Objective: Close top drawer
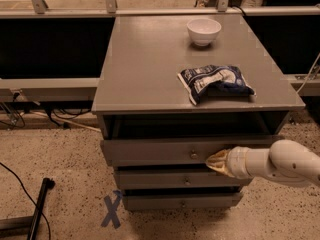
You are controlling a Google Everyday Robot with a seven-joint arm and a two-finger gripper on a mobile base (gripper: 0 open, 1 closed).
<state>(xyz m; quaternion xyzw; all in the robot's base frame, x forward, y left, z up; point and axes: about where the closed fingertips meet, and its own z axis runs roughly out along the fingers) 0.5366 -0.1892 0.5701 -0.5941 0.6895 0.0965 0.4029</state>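
Observation:
The top drawer point(160, 151) is a wide grey drawer under the cabinet top, still pulled out a little, with a dark gap above its front panel. Its small round metal knob point(193, 155) sits at the centre of the panel. My gripper point(214, 162) reaches in from the right on a white arm point(280, 163). Its yellowish tip rests against the drawer front just right of the knob.
The grey cabinet top point(145, 69) carries a white bowl point(203, 31) at the back and a blue snack bag point(215, 81) near the front right. Two narrower drawers point(182, 181) sit below. A blue X point(111, 211) marks the floor; a black bar point(37, 209) lies at left.

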